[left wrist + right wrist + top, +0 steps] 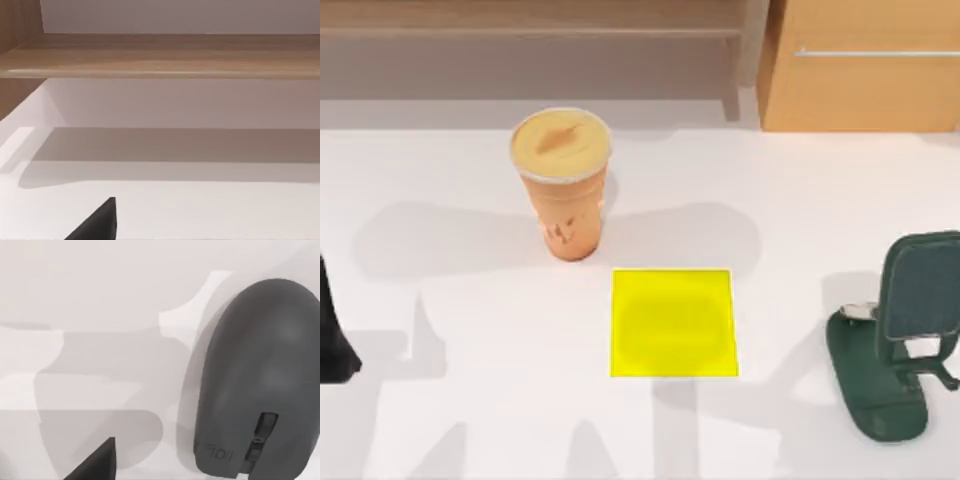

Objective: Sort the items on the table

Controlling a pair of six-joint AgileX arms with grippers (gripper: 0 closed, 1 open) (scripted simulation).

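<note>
A tall orange lidded cup [561,182] stands upright on the white table [470,400], left of centre and toward the back. A dark grey oval mouse [260,385] lies flat on the table, close under my right gripper [97,465], of which one dark tip shows beside it without touching. My left arm [332,335] sits at the table's left edge, well apart from the cup. A dark tip of my left gripper [97,225] shows above bare tabletop, facing a wooden shelf.
A flat yellow square [672,322] lies at the centre, just right of and nearer than the cup. A dark green stand [900,345] occupies the right edge. A wooden shelf [160,55] and a cabinet with a metal handle [865,70] line the back.
</note>
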